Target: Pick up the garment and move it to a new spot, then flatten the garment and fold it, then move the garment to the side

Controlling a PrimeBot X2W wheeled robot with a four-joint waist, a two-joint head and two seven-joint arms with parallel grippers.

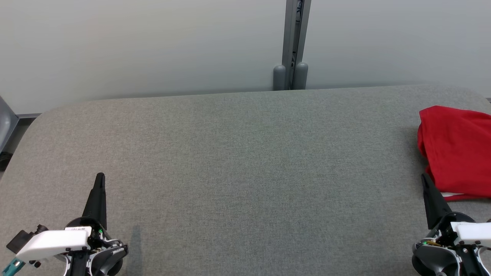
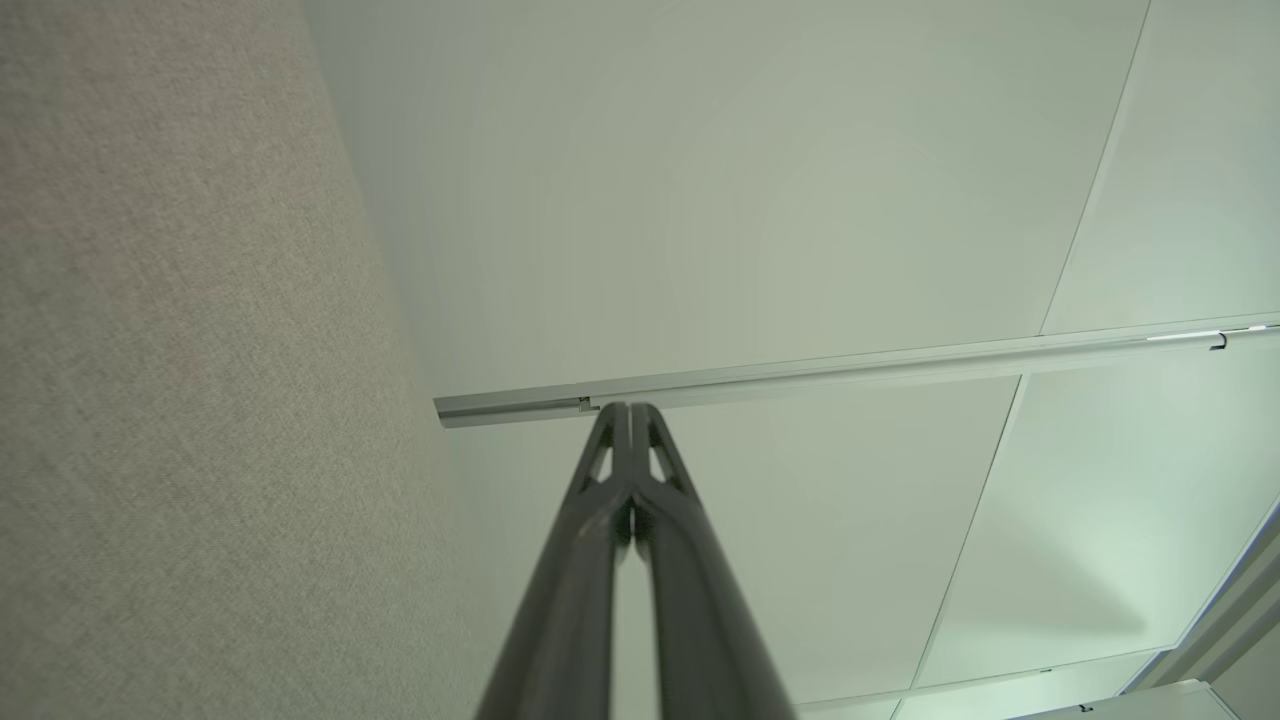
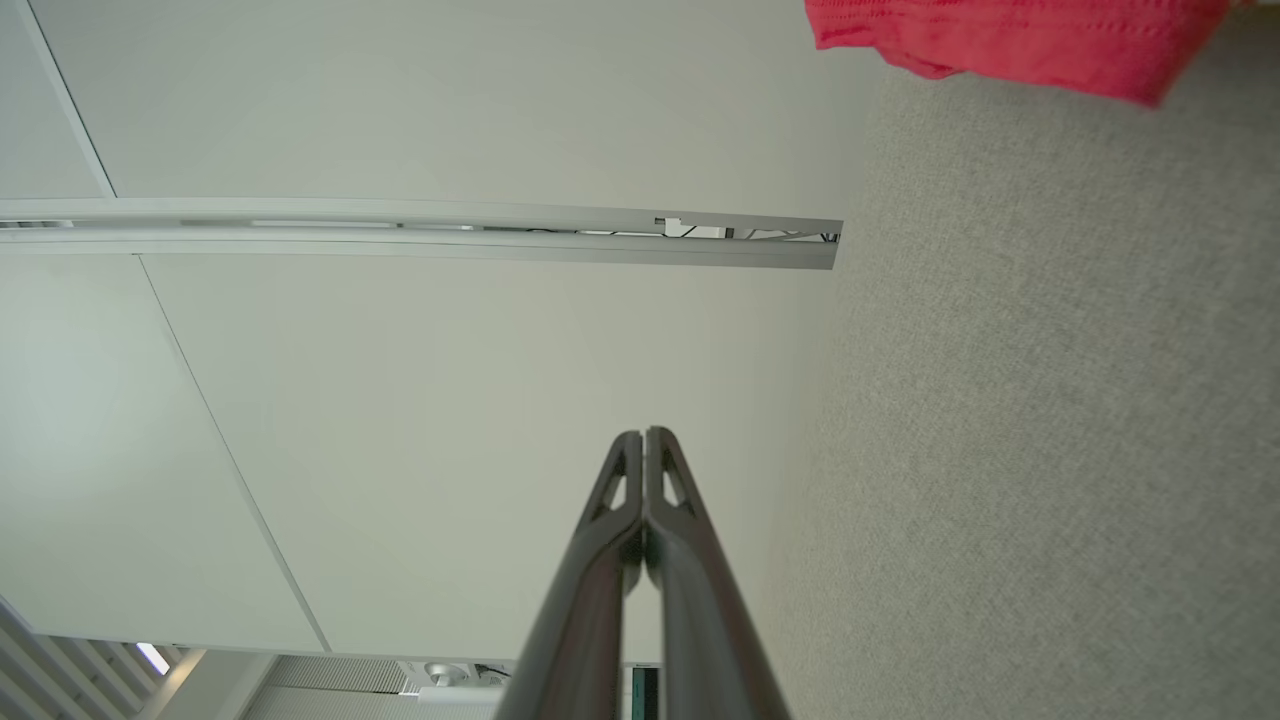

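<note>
The red garment [image 1: 458, 151] lies folded in a compact pile at the far right edge of the grey fabric table [image 1: 245, 161], partly cut off by the head view's border; a white strip shows at its near edge. Its hem [image 3: 1010, 40] also crosses the top of the right wrist view. My right gripper [image 1: 425, 178] rests at the lower right, shut and empty, its tips just left of the garment's near corner. At the lower left my left gripper [image 1: 100, 177] is shut with nothing in it, far from the garment. Both pairs of fingers [image 2: 630, 412] [image 3: 643, 436] press together.
A pale wall runs behind the table with a grey vertical post [image 1: 294, 46] at its middle. The table has rounded corners; its left edge [image 1: 23, 134] drops off toward a grey object on the floor.
</note>
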